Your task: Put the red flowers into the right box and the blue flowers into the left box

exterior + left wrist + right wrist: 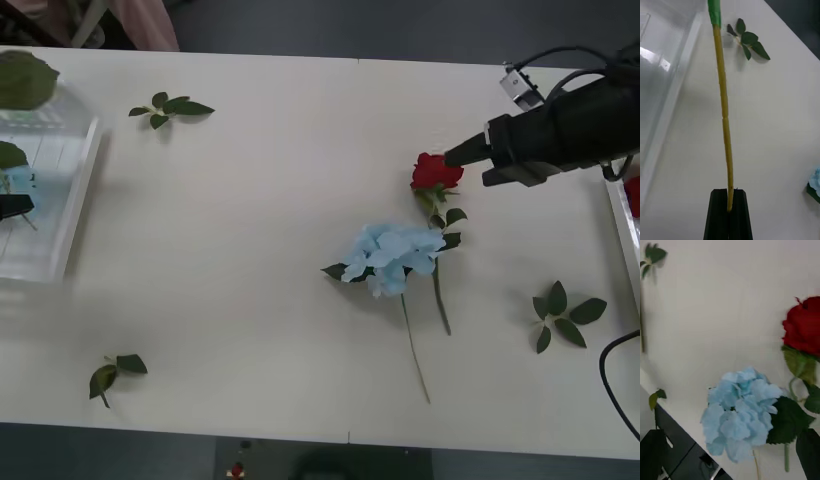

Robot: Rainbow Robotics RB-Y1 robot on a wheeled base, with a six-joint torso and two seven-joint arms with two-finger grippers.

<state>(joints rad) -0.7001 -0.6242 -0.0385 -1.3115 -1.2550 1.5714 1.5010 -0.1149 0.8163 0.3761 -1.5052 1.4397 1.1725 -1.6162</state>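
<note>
Rose [433, 171] just beside right tool [452, 156]

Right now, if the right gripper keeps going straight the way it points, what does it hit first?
Most likely the red flower's head: the right gripper points at it from the table's right side. Height is unclear, so it could pass just above.

Right arm [570, 125] blk w/ blk cables; blk gripper [729, 210].

Open table [260, 180] lies between the left box [75, 205] and the centre flowers — the red flower [432, 171] and blue flower [395, 255] lie touching, stems side by side, with the right hand [452, 156] just beside the red head.
</note>
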